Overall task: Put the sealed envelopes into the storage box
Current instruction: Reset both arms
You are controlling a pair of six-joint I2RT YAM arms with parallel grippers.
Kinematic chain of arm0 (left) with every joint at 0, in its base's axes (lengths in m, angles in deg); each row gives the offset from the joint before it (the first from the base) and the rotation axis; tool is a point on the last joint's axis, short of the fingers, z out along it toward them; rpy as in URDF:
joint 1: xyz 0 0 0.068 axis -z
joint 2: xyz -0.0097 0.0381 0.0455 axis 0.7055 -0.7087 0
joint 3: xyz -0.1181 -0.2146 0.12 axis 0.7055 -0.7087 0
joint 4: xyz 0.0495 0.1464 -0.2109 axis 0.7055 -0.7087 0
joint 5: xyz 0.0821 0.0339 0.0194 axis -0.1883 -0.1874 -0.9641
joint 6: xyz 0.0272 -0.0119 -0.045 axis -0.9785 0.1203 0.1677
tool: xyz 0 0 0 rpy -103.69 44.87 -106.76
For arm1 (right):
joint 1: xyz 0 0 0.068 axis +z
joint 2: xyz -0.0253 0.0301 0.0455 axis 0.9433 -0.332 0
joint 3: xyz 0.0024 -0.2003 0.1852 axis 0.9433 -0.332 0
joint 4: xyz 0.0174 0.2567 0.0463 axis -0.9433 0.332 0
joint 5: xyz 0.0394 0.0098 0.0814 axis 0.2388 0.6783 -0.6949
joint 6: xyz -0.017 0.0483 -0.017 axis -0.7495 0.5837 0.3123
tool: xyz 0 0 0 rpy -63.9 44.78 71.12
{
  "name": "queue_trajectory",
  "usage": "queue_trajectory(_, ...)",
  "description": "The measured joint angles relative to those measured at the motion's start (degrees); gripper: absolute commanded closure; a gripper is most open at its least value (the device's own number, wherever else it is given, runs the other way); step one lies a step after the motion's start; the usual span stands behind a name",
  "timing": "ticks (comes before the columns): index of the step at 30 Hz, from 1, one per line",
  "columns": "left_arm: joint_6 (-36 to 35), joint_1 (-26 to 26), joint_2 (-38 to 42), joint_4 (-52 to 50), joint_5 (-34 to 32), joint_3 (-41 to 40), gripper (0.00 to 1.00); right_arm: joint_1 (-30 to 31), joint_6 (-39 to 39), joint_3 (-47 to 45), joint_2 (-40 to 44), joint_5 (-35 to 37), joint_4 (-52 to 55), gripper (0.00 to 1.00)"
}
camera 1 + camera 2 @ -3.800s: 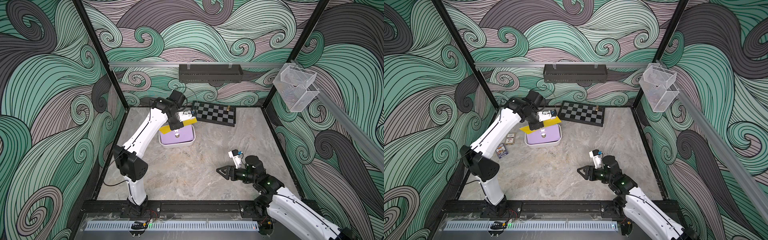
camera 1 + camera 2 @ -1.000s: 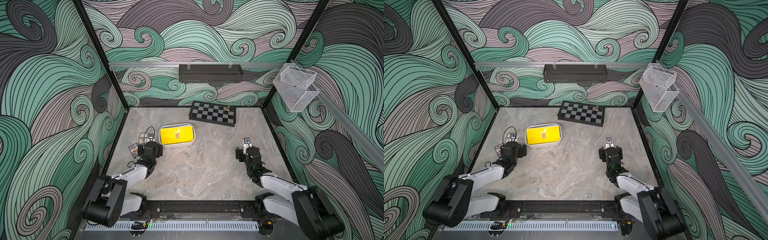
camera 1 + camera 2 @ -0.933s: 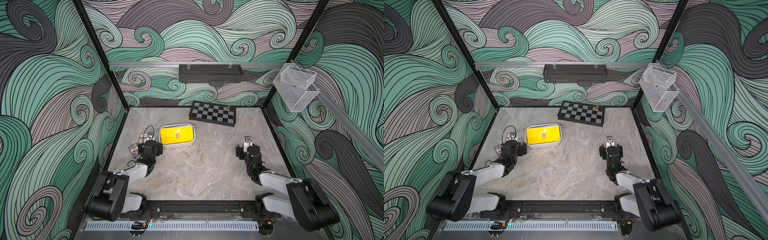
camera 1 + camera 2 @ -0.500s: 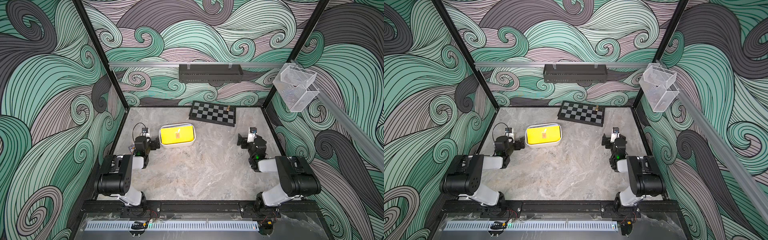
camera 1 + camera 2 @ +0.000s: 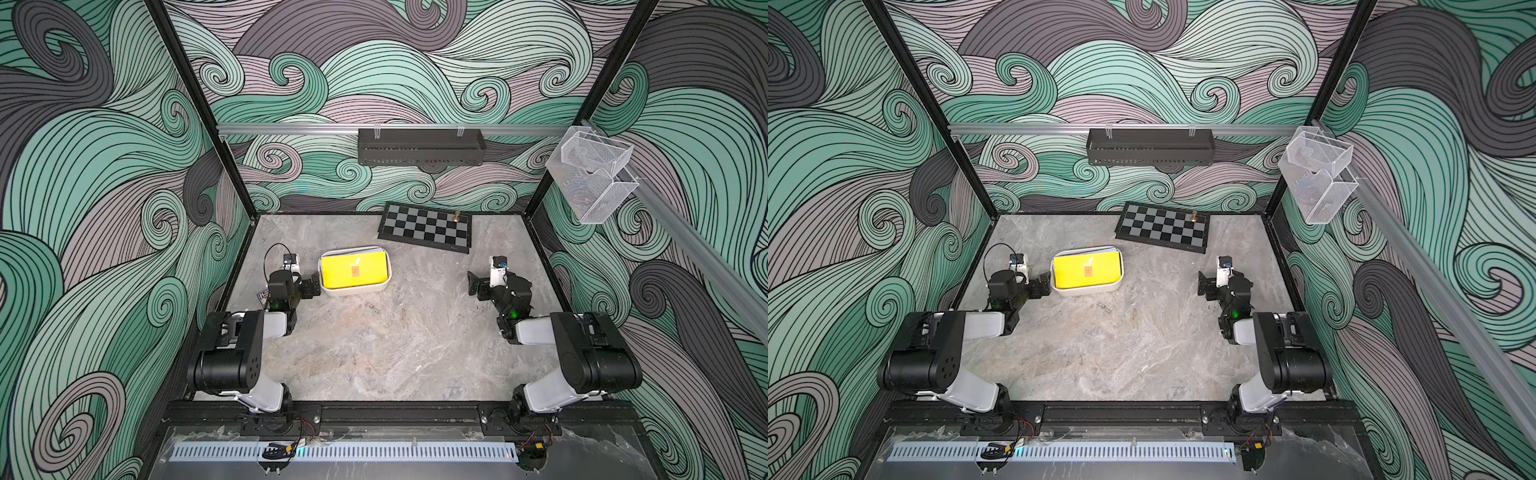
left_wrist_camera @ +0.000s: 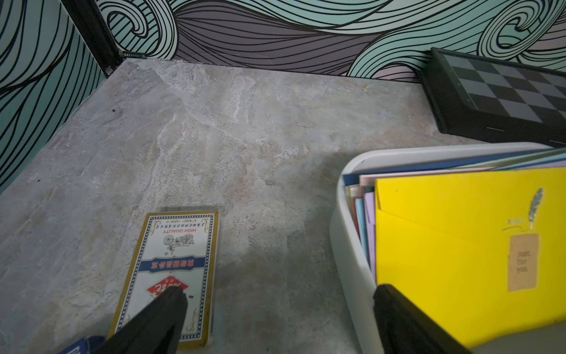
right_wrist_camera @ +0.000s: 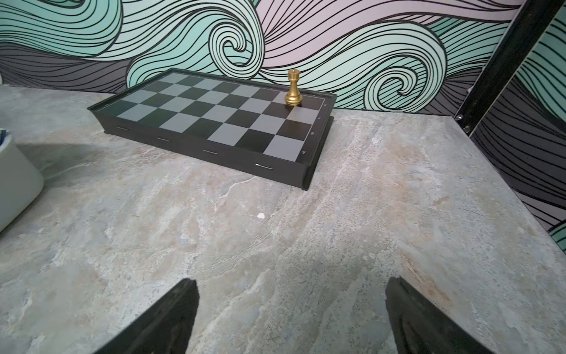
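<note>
Yellow paper tops the stack: the sealed envelopes [image 5: 355, 272] lie flat inside the white storage box [image 5: 358, 292], which sits left of centre on the marbled surface [image 5: 374, 353] in both top views. In the left wrist view, edges of blue, pink and lilac envelopes show beneath the yellow one, which bears a tan seal sticker and a small feather mark.

The left pincer [image 5: 311, 286] hangs just beside the box's left end, released and grasping nothing. One finger [image 6: 165, 309] stands over a playing-card pack [image 6: 177, 257]. The other stands over the box's near corner, though whether it touches the yellow envelope is hard to say. The right pincer [image 5: 476, 286] is well apart from the box, on the right side of the surface, likewise spread wide with nothing between its fingers.

A black chessboard [image 5: 426, 230] lies against the back wall, with a gold piece [image 7: 293, 89] upright near one far corner. A black perforated tray [image 5: 419, 151] hangs on the back rail and a clear mesh bin [image 5: 590, 174] on the right rail.
</note>
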Motion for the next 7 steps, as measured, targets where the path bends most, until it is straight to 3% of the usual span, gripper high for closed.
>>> queue_trajectory(7, 0.1, 0.0, 0.0, 0.0, 0.0, 0.0, 0.01, 0.0, -0.4, 0.8, 0.0, -1.3, 1.6, 0.01)
